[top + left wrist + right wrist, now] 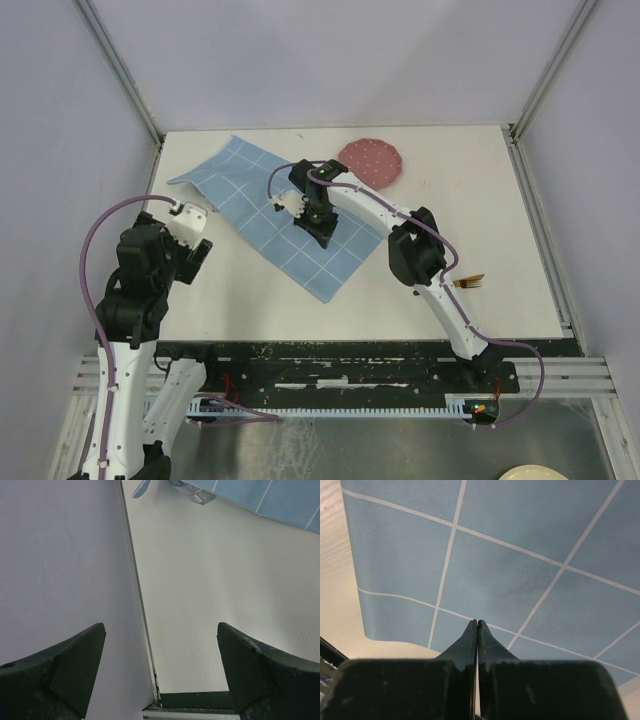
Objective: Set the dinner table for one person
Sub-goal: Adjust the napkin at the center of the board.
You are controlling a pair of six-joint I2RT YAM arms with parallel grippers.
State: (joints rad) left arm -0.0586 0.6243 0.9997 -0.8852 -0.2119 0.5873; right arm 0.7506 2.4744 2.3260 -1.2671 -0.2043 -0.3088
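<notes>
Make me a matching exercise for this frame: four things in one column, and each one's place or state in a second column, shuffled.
Things:
1. blue placemat
2. pink plate
3. gold utensil
4. left gripper

Places or states:
A. open, at the left edge of the table
B. at the table's far edge
C. on the table's right half, toward the near edge
D. lying diagonally mid-table, under the shut right gripper

Pairs: 1-D, 2-B, 3-C, 4-A
</notes>
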